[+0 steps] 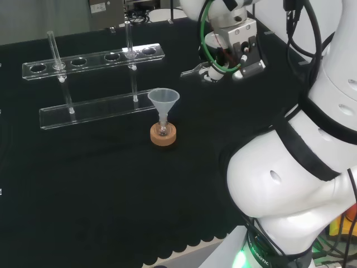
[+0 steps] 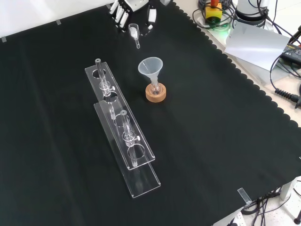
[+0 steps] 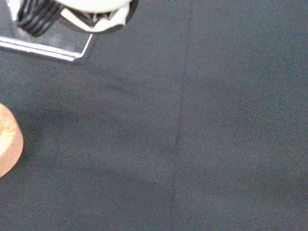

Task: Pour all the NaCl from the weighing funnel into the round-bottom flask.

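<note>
A small round-bottom flask (image 1: 163,130) sits in a cork ring (image 1: 163,137) near the middle of the cloth, with a clear plastic funnel (image 1: 163,100) standing in its neck. In the front view the same funnel (image 2: 150,68) rises over the cork ring (image 2: 155,94). The hand (image 1: 215,71) hovers to the right of the flask in the head view, and at the top of the front view the hand (image 2: 123,13) is apart from the flask. It is shut on the clear weighing funnel (image 2: 134,32), whose stem points toward the flask. What the weighing funnel (image 1: 193,71) holds is too small to tell.
A clear acrylic tube rack (image 1: 95,58) with a few glass tubes stands behind the flask in the head view, and the rack (image 2: 122,132) lies left of it in the front view. The wrist view catches the cork ring's edge (image 3: 7,142) and a rack corner (image 3: 57,48).
</note>
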Available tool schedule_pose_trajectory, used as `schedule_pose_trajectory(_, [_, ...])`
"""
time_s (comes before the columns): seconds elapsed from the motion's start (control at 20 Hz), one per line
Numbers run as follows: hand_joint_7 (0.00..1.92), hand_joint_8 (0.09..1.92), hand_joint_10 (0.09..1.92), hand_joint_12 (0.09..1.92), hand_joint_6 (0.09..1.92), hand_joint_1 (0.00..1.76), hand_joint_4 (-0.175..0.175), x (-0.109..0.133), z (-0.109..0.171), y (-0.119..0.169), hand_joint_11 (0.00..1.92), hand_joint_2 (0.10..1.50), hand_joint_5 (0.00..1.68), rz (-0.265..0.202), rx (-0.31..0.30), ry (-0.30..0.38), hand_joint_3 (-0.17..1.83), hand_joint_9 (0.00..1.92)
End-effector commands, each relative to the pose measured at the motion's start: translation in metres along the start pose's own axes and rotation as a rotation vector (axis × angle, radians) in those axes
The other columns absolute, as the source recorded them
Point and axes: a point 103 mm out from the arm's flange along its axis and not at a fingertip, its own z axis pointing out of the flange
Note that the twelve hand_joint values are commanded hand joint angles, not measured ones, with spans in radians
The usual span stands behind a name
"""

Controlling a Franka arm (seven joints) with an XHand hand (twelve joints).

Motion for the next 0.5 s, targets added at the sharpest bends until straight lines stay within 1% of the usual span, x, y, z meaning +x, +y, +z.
schedule_pose_trajectory(0.05, [0.66,0.67,0.51,1.26,1.08,1.06,0.175,0.016,0.001,-0.003,0.53,0.71,1.06,-0.019,0.031,-0.032,0.74,0.91])
schedule_pose_trajectory(0.5, [0.66,0.67,0.5,1.26,1.07,1.06,0.175,0.032,-0.005,0.0,0.53,0.71,1.06,-0.05,0.06,-0.085,0.74,0.91])
